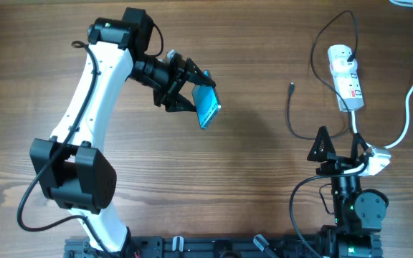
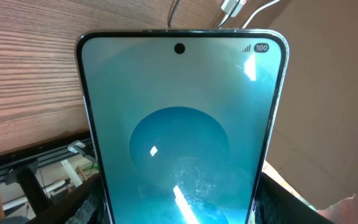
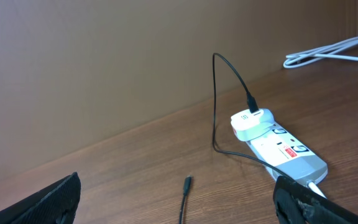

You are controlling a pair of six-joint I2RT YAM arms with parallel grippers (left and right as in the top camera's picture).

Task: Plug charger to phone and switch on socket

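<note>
My left gripper is shut on the phone and holds it tilted above the table's middle left. Its cyan screen fills the left wrist view, with a black finger at each lower side. The charger's black cable runs from an adapter on the white socket at the far right; its free plug lies on the wood. My right gripper is open and empty near the front right. In the right wrist view the plug lies between its fingertips and the socket is ahead right.
A thicker white cable loops along the right edge and also shows in the right wrist view. A brown wall stands behind the table. Bare wood lies between the phone and the charger plug.
</note>
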